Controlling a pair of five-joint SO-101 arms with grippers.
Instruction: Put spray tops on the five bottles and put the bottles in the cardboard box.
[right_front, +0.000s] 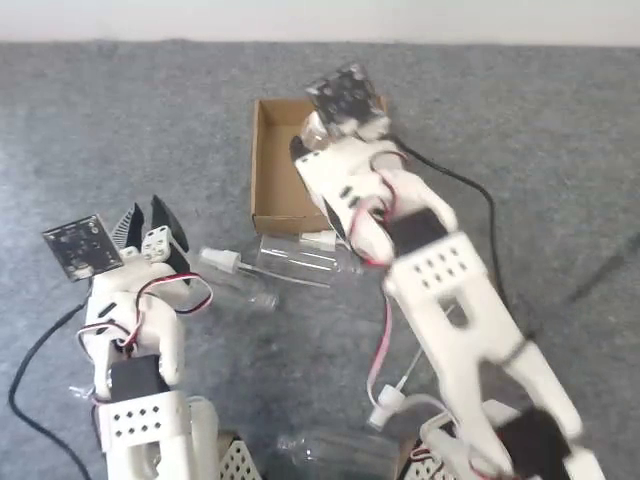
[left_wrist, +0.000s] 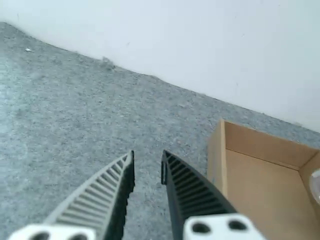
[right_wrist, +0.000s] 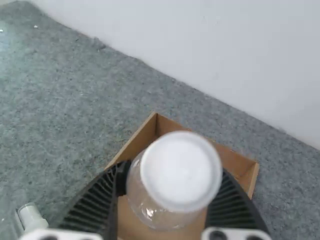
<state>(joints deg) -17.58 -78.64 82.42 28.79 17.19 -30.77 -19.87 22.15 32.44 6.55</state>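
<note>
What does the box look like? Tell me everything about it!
The box is brown cardboard, low-walled and open on top. It sits flat on the grey carpet, near the white wall. The part of its floor that shows is bare. The right gripper holds a clear bottle over it; whether they touch cannot be told. A second bottle lies on the carpet close to its near side.

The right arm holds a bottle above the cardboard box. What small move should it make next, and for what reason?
Probably lower the bottle a little further into the cardboard box before opening. The right gripper is shut on it, and the right wrist view shows the open inside of the box directly beneath, so it seems lined up, but it appears held above the box floor.
</note>
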